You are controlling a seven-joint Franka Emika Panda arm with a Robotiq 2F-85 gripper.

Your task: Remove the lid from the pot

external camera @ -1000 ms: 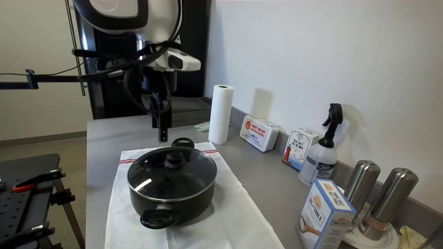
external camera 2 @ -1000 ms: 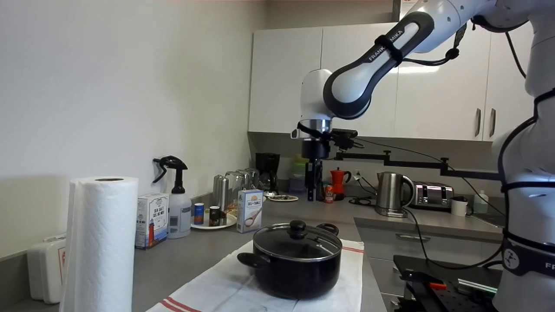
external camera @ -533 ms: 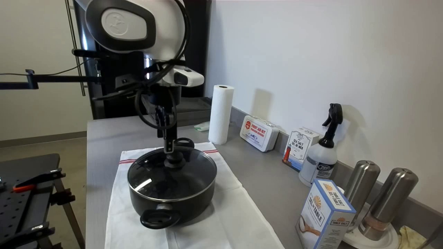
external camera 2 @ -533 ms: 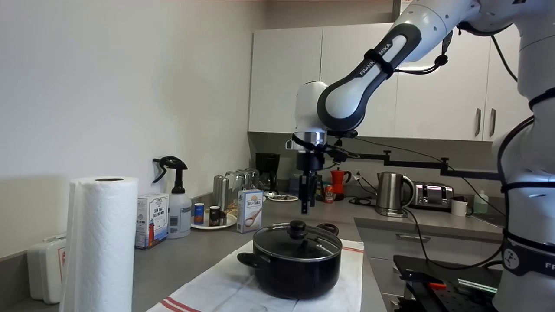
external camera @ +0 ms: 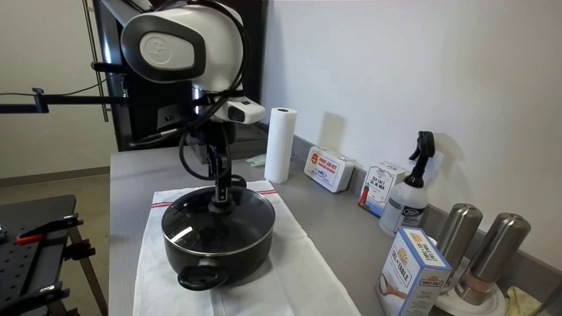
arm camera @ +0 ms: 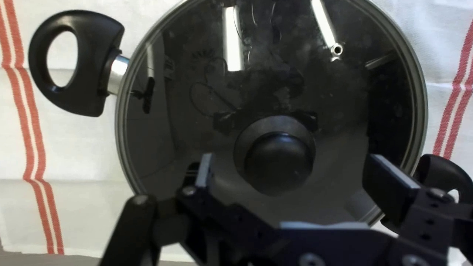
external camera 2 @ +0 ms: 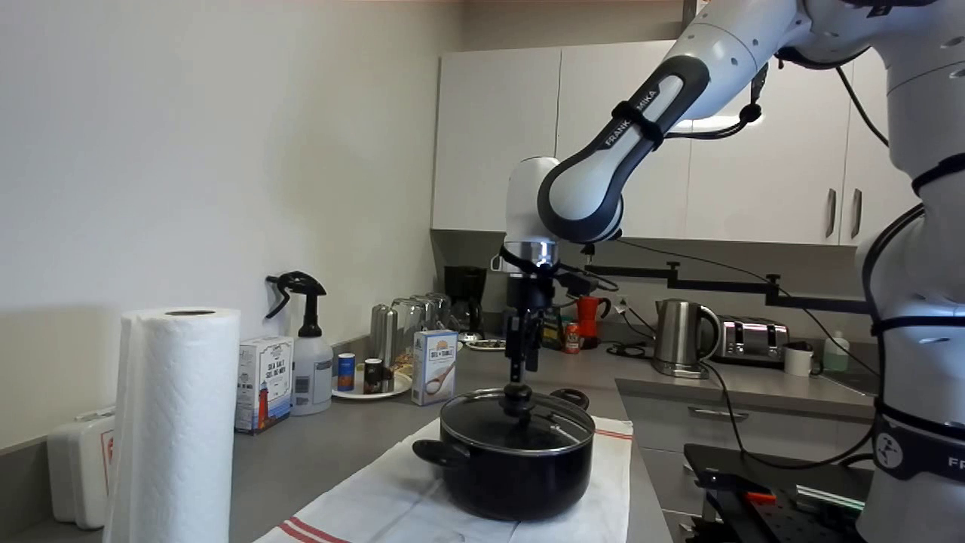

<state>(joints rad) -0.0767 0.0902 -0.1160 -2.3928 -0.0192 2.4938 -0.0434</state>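
A towel is lying under the pot, which the lid is covering. The claw is hanging, fingers spread wide, the knob between them; this grasping step is likely calling for squeezing, then lifting.

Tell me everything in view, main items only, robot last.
Pot: one, black, on towel
Lid: one, dark, on pot
Towel: one, white with red stripes, under pot
Paper roll: one, white, on counter
First aid kit: one, white, by wall
Salt boxes: two, white and blue, on counter
Spray bottle: one, white and black, on counter
Kettle: one, silver, on counter
Toaster: one, silver, beside kettle
Arm: one, white and black, over pot
Gripper: one, black, over lid
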